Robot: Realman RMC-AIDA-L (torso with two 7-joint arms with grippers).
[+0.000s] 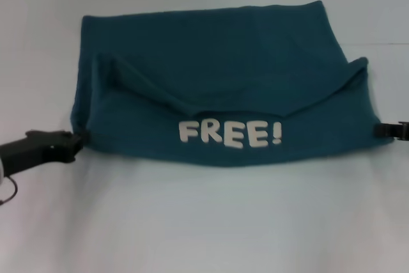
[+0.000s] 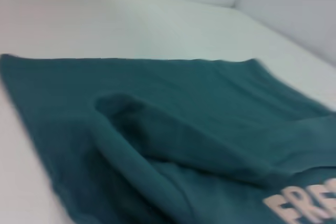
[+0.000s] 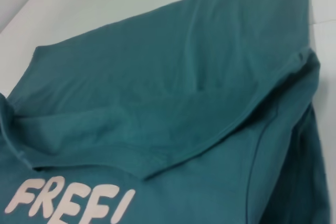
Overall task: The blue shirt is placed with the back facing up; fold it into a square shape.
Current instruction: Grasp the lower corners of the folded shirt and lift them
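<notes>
— Nearest edge first: what lies there?
— "FREE!" lettering [image 1: 230, 134] on the blue shirt [image 1: 217, 49], folded at table [image 1: 204, 222] centre.
— And the claws?
— Left gripper [image 1: 78, 140] at eight o'clock pinches the shirt's corner; right gripper [image 1: 378, 130] at three o'clock pinches its edge.

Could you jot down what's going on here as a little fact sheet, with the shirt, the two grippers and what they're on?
shirt: blue shirt, partly folded, near flap turned over so the "FREE!" lettering faces up
left gripper: at the shirt's near left corner
right gripper: at the shirt's near right edge, mostly out of view
surface: white table
fold state: not yet a square
</notes>
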